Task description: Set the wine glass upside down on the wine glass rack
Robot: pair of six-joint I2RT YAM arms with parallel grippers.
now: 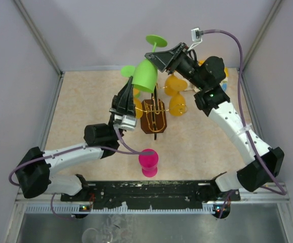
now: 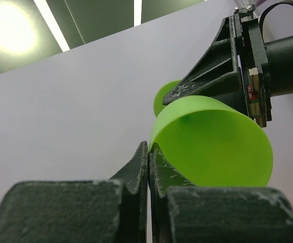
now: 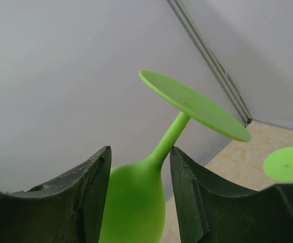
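A lime-green wine glass [image 1: 145, 76] hangs tilted in the air above the rack, foot up and back, open mouth down toward the left. My left gripper [image 1: 129, 91] is shut on its rim [image 2: 159, 147], pinching the thin wall between the fingertips. My right gripper [image 1: 156, 56] stands open astride the top of the bowl and the stem [image 3: 161, 147]; its right fingertip [image 3: 179, 154] touches the stem, while the left finger [image 3: 98, 167] sits beside the bowl. The wine glass rack [image 1: 154, 116], gold wire on a dark brown oval frame, stands below.
Two yellow glasses [image 1: 177, 105] hang on the rack's right side. A second green glass shows its foot [image 1: 127, 70] at the rack's back left. A pink glass [image 1: 149, 162] stands near the front edge. Grey walls enclose the table on three sides.
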